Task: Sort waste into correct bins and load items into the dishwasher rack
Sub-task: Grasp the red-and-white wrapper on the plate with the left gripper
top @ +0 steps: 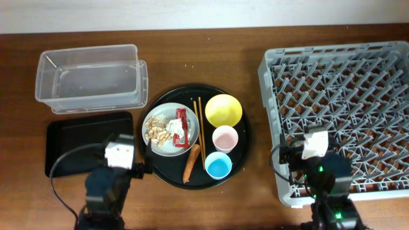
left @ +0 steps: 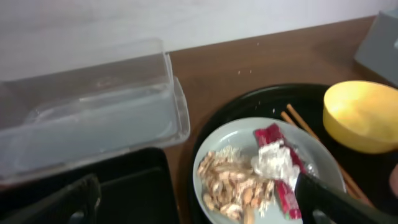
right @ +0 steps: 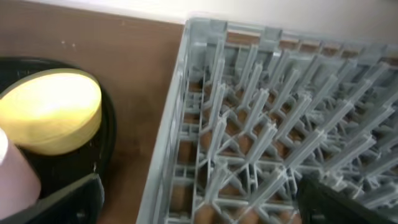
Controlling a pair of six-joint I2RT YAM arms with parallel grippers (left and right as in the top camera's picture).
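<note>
A grey-green plate on the round black tray holds a red wrapper, white tissue and beige food scraps. An orange carrot, chopsticks, yellow bowl, pink cup and blue cup lie beside it. My left gripper is open and empty, hovering at the plate's left edge; the wrapper, tissue and scraps show there. My right gripper is open and empty over the rack's front left corner.
The clear plastic box stands at the back left, and the shallow black tray lies in front of it. The box and the yellow bowl show in the left wrist view. The bowl is left of the rack wall.
</note>
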